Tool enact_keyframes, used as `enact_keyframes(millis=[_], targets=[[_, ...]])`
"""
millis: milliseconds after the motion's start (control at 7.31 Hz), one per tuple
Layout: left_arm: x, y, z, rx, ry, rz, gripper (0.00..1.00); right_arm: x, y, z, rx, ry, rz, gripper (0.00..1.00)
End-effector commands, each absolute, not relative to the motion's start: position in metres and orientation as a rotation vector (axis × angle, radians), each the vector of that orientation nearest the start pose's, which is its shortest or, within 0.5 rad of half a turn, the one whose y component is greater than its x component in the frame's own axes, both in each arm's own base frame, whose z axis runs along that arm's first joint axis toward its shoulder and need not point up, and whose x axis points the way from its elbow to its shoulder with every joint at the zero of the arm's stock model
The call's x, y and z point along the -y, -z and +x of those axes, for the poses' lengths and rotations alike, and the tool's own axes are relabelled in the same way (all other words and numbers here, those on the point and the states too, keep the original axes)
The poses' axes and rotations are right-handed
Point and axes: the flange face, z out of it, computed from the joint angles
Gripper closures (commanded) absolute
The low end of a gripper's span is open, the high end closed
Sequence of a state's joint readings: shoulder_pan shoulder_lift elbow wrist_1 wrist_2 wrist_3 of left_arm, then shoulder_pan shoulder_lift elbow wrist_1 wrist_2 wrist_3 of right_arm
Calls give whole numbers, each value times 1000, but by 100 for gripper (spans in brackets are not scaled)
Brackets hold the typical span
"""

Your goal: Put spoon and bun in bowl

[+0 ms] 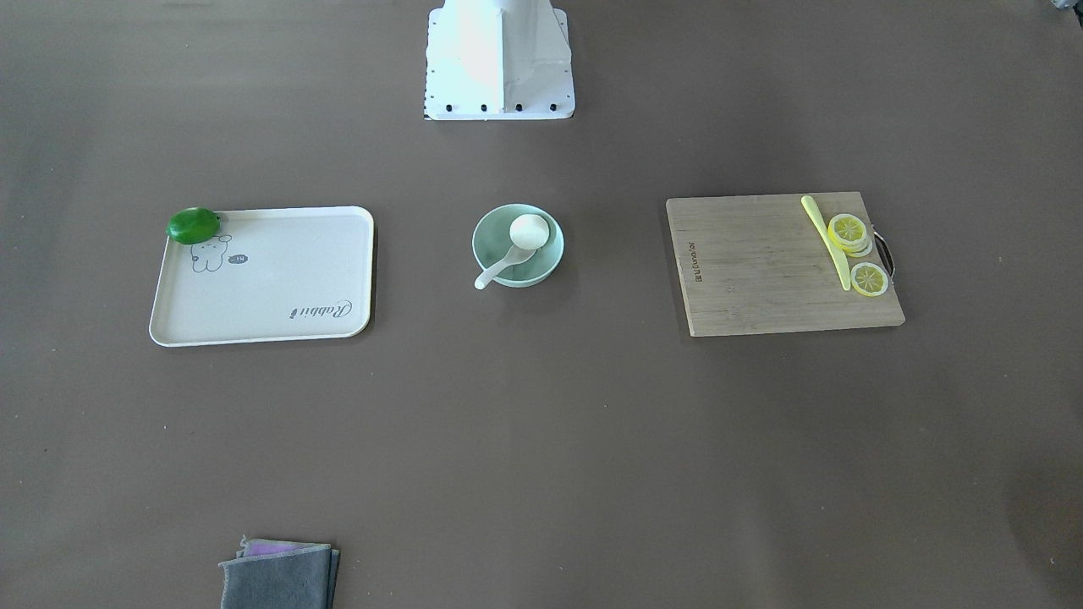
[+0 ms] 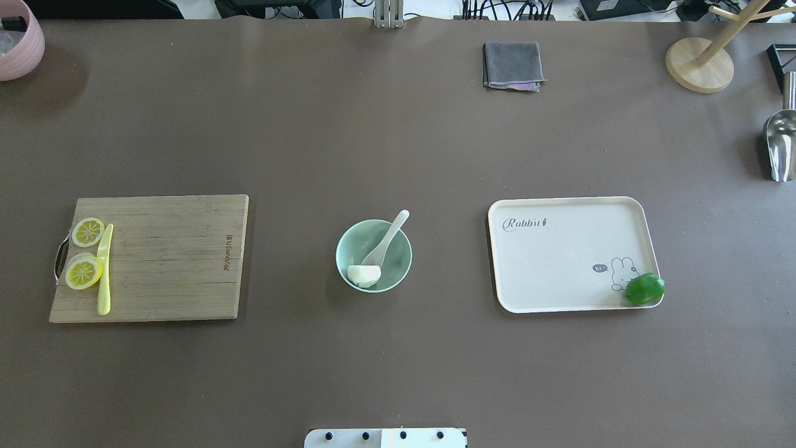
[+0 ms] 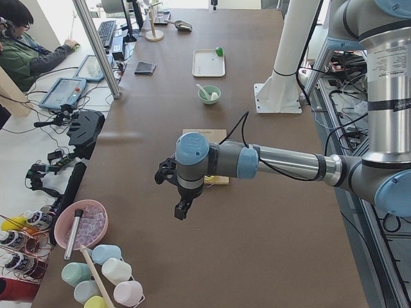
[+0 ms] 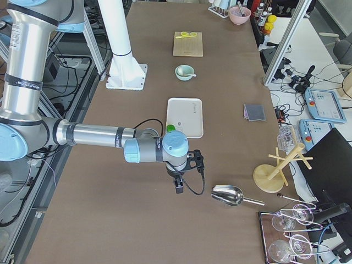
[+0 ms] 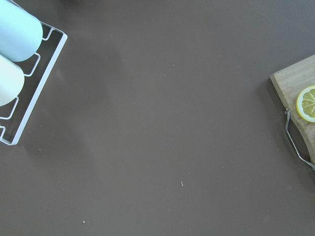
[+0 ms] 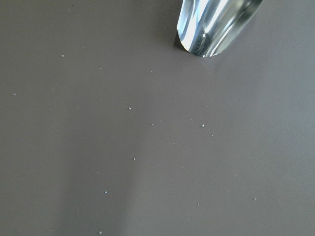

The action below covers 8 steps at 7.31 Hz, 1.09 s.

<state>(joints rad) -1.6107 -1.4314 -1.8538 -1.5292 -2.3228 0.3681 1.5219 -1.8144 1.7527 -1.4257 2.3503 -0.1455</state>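
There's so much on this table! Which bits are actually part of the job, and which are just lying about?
Part of the job: mint-green bowl, white spoon, bun (both already in the bowl).

Just lying about: cutting board, lemon slices, yellow knife, tray, lime, grey cloth, metal scoop.

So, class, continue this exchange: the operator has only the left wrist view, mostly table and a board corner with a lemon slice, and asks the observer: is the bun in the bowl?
Observer: Yes, the bun lies inside the bowl.
Operator: And the spoon?
Observer: The spoon is in too, its handle sticking out over the rim.
Operator: Any arm nearby?
Observer: No; the right arm hangs by the metal scoop, far from the bowl.
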Motion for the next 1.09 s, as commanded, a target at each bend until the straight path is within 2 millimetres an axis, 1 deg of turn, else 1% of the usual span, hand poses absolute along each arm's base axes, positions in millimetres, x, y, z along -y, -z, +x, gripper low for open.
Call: enact_keyframes(millis=[0,821,957], targets=[[433,-585,-82,-719,-354,258,1,396,-662,41,779,223,116,0],[433,-583,-82,-720,-357,261,1,396,-662,39,779,228,114,0],[434,-583,-81,-719,-358,260,1,397,-662,36,782,234,110,0]])
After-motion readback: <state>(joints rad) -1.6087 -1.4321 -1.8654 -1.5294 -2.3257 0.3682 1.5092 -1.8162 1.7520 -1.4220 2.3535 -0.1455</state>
